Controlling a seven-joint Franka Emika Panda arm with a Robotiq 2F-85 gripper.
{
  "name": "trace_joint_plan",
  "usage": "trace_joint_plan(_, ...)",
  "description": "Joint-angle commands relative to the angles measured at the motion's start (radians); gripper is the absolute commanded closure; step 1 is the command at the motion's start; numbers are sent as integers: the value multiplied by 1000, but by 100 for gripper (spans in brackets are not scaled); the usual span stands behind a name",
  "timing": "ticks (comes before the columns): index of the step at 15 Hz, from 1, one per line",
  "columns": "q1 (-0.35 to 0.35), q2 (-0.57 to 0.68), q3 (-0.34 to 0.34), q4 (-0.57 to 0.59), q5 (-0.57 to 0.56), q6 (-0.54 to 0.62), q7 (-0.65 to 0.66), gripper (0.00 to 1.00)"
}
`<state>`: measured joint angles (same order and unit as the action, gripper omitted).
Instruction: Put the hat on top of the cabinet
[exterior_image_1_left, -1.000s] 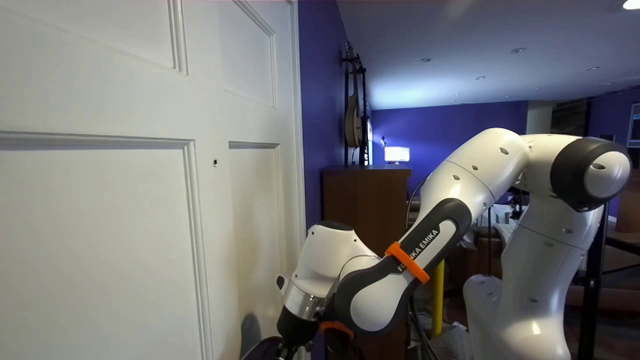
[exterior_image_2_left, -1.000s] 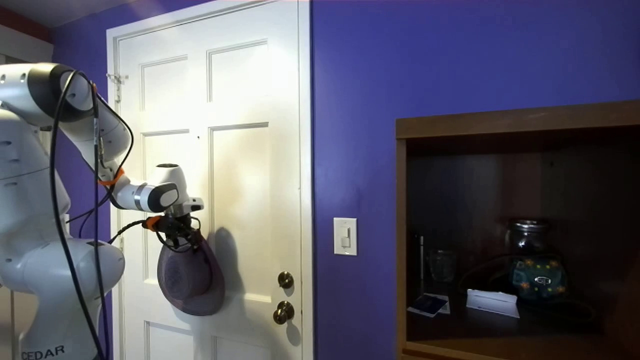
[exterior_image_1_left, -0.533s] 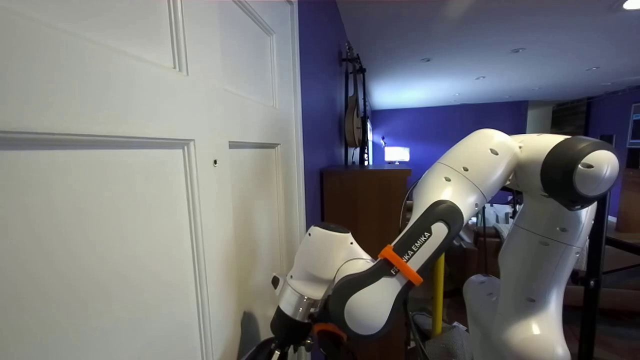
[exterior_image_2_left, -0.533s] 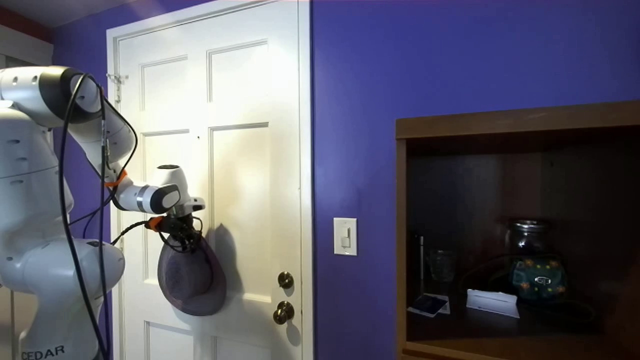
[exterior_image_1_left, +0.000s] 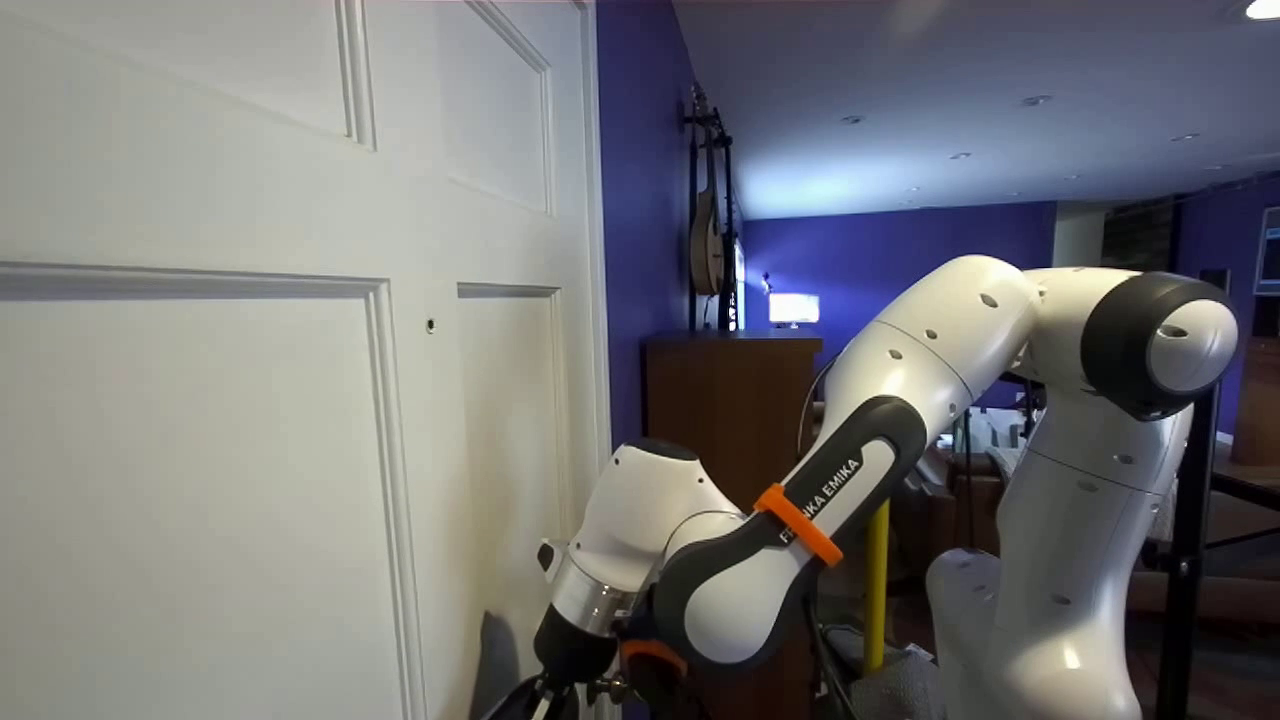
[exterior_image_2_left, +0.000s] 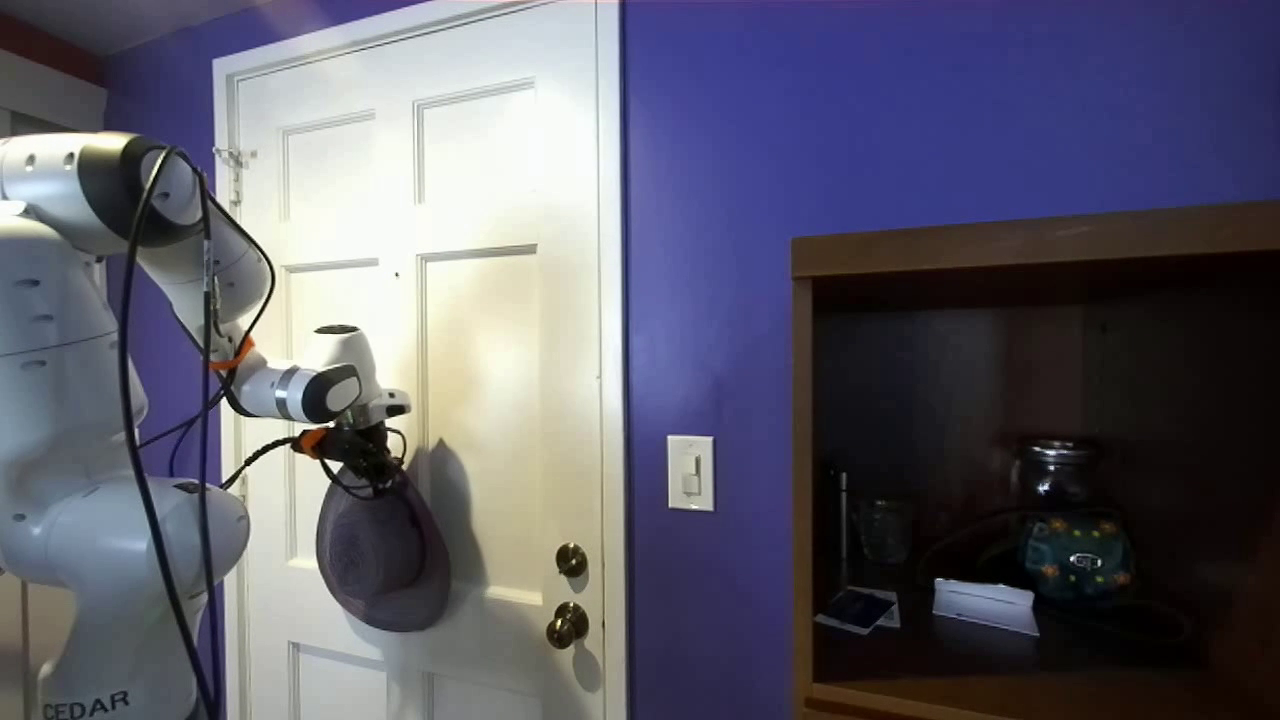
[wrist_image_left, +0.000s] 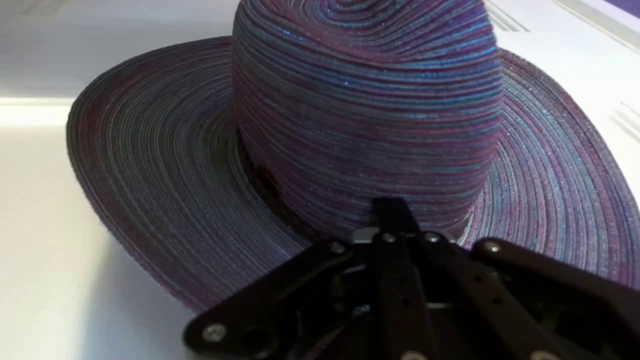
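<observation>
Arm (exterior_image_1_left: 850, 475) sits slightly nearer the panelled door (exterior_image_2_left: 480, 370) than before. My pincer (wrist_image_left: 382, 230) looks clenched on the striped hat (wrist_image_left: 355, 140) by its brim (wrist_image_left: 150, 155), likely its easiest pinch; hat hangs at door, not yet atop cabinet (exterior_image_2_left: 1040, 238).

In an exterior view we are seeing the brown wooden cabinet (exterior_image_2_left: 1040, 240), its dark shelf (exterior_image_2_left: 930, 658) carrying a white card (exterior_image_2_left: 985, 606) near the front. Left of the white card, a dark blue card (exterior_image_2_left: 857, 608) is lying over a pale sheet (exterior_image_2_left: 888, 618). Behind the white card, toward its left, a clear glass (exterior_image_2_left: 886, 532) is standing, and farther left a thin rod (exterior_image_2_left: 843, 515) is rising, its foot unclear. Behind the white card, toward its right, we are finding a flowered green pouch (exterior_image_2_left: 1070, 550) and a lidded jar (exterior_image_2_left: 1056, 480), its base hidden.
</observation>
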<state>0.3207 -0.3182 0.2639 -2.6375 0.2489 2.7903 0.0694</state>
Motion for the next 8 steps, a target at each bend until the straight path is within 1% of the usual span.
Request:
trace_joint_plan(1,6,-10,-1,8,-18,7,20,100)
trace_joint_plan(4,-1,-29,5,12,-31,-9,30,100)
trace_joint_plan(5,12,-20,-2,19,-17,-9,16,74)
trace_joint_plan(6,15,-13,-4,23,-11,-8,15,73)
trace_joint_plan(7,25,-1,-10,26,0,-2,4,68)
trace_joint_plan(8,24,4,-7,26,-3,1,7,60)
